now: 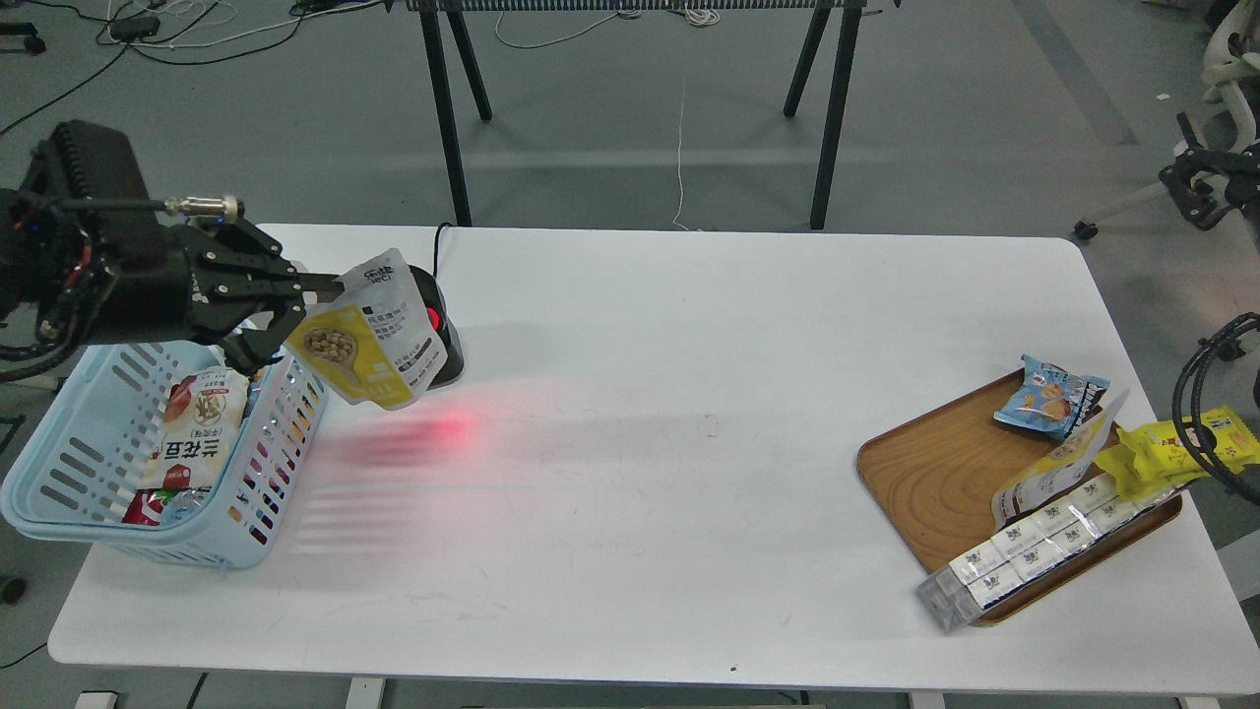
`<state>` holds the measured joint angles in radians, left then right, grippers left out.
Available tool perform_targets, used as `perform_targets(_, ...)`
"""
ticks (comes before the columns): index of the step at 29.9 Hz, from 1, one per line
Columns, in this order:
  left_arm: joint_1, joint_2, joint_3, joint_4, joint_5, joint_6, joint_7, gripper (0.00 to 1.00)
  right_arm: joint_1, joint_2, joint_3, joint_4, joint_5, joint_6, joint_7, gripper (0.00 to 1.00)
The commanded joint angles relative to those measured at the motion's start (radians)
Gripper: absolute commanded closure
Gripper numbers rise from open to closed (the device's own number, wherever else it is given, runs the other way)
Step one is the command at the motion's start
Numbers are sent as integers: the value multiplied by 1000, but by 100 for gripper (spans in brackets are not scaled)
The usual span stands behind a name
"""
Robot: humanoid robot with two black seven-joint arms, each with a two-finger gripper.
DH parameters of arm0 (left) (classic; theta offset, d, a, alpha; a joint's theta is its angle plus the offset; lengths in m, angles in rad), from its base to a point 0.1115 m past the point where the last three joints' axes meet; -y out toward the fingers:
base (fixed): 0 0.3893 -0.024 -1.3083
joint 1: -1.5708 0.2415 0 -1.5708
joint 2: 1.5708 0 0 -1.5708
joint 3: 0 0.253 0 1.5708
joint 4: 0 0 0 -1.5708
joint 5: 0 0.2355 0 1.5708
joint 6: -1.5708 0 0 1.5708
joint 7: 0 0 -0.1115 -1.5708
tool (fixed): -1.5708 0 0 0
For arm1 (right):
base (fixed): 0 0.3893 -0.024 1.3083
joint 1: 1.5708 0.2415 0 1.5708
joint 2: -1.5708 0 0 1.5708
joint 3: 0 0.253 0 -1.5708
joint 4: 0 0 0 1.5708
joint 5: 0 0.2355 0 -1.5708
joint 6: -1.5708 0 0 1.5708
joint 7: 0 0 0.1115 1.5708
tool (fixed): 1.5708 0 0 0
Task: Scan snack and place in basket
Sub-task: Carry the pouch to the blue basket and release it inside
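We are pinching the snack (369,340) in our left claw (320,300) in front of the scanner (438,335), its red light glowing, with the basket (89,492) drop remaining.

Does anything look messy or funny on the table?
Yes. The long silver pack on the wooden tray sticks out over the tray's front rim onto the table. The basket hangs a little past the table's left edge.
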<state>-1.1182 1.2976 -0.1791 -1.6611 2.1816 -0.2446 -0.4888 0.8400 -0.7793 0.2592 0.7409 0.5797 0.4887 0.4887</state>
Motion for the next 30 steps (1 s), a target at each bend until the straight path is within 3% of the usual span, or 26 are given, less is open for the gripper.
perform_targets(1,3,83,3,-11,0,66,0,99,1,0,3,0,0,0,0,1)
perform_targets(11,12,225,102,40,0,180,0,99,-1,0,8,0,0,0,0,1)
perform_targets(20,12,239,193,162,0,267,0,99,-1,15,8,-6,0,0,0,1)
perform_targets(30,12,273,280,164,0,304,0,98,-1,40,9,-28,0,0,0,1)
